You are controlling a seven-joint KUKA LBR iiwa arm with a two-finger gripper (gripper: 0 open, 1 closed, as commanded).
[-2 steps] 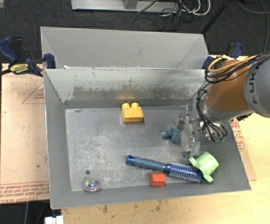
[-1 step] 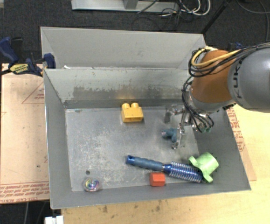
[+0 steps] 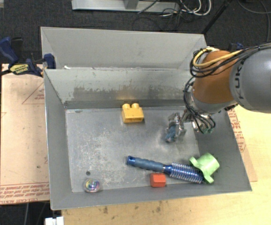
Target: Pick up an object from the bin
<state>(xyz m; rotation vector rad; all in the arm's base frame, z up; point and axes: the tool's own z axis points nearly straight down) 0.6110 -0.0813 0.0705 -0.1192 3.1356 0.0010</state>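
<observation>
My gripper (image 3: 174, 129) hangs low over the bin floor in the right middle, under the orange-covered wrist. A yellow two-stud brick (image 3: 132, 112) lies to its left near the back wall, well apart from it. In front of the gripper a blue brush (image 3: 165, 168) with a coiled bristle end lies along the floor. A light green plastic piece (image 3: 205, 167) sits against the brush's right end. A small red block (image 3: 158, 180) rests just in front of the brush.
A small shiny round thing (image 3: 92, 185) lies in the front left corner. Bare floor spreads across the left and middle of the bin. The sloped right wall stands close beside the arm.
</observation>
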